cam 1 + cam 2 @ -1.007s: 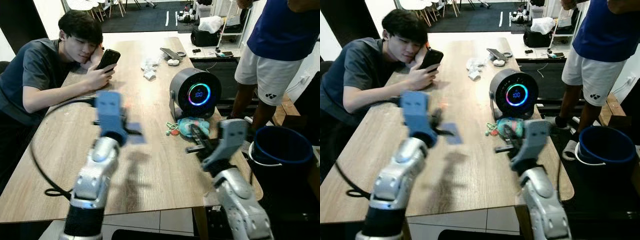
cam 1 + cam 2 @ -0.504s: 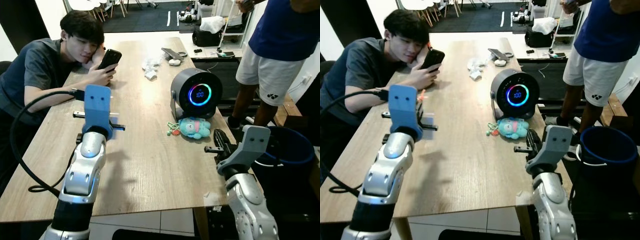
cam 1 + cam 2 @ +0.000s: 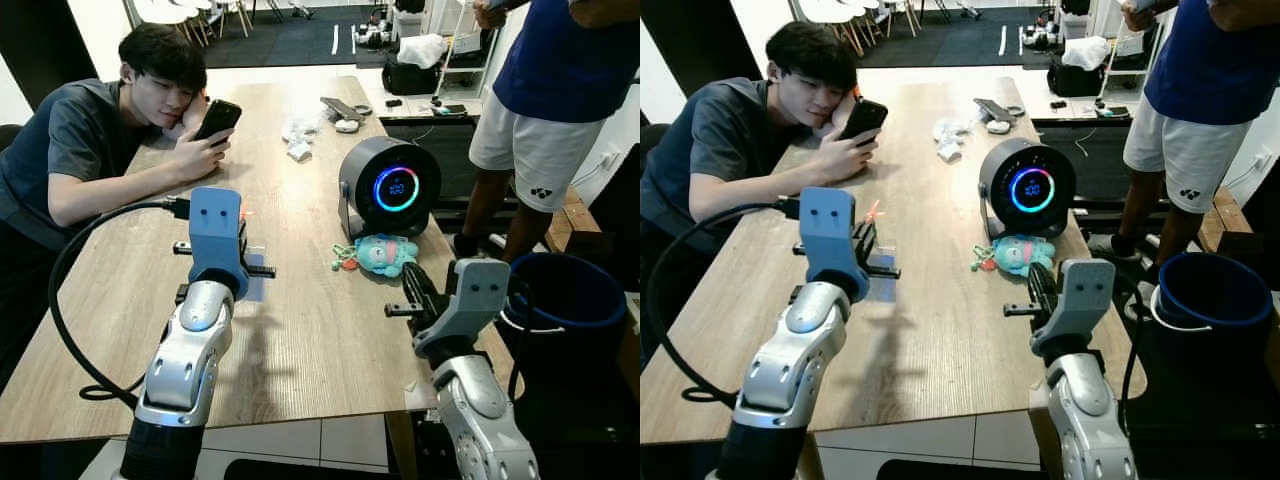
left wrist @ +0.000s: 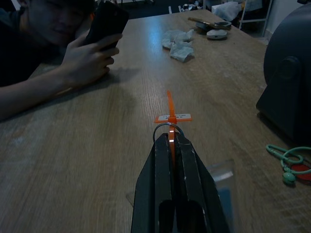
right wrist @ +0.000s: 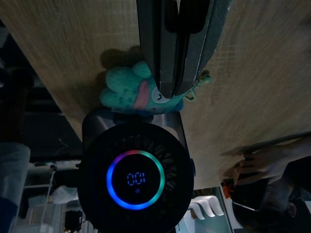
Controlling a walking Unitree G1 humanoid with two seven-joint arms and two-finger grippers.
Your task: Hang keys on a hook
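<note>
Right of centre on the table, the teal plush keychain lies untouched before the round fan. My right gripper, fingers pressed together and empty, has swung back toward it; my left gripper, now steadier, clamps an orange tag. I judge pickup under way.

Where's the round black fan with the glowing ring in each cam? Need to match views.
Left eye view: round black fan on the table's right half, ring facing the camera.
Right eye view: same spot, just right of centre.
Left wrist view: dark side at the frame edge, beyond the orange tag in the left gripper.
Right wrist view: past the fingers, ring lit.
Shared landmark: teal plush keychain beside it.
</note>
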